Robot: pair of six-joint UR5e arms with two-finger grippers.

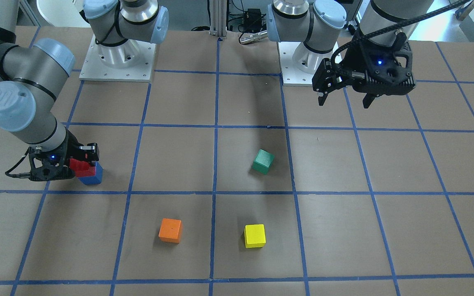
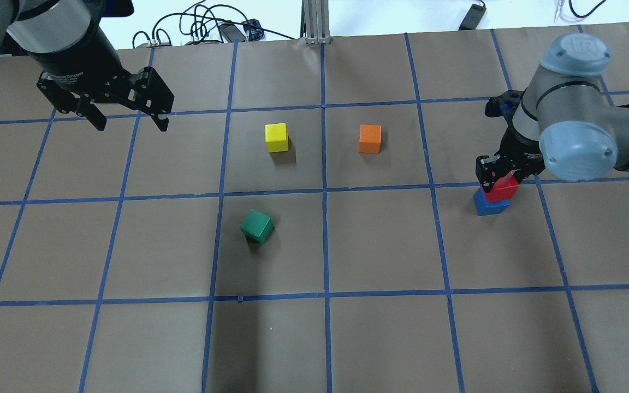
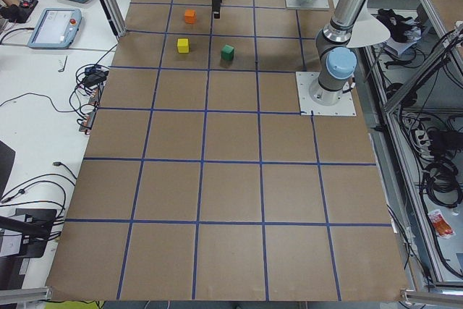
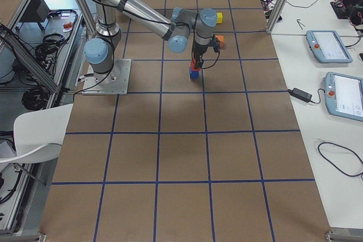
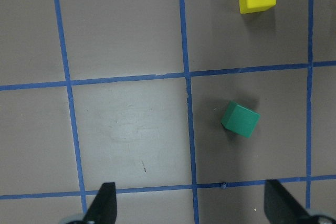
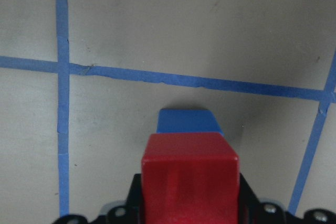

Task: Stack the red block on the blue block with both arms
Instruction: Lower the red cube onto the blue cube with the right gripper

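Brown gridded table (image 2: pixel 380 245); right pincer (image 2: pixel 499 180) grips red block (image 2: pixel 503 191) atop half-hidden blue block (image 2: pixel 490 207); left pincer (image 2: pixel 130 124) wide.

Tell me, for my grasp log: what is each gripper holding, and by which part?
Right gripper: red block, jaws on two opposite sides, over the blue block. Left gripper: nothing, open.
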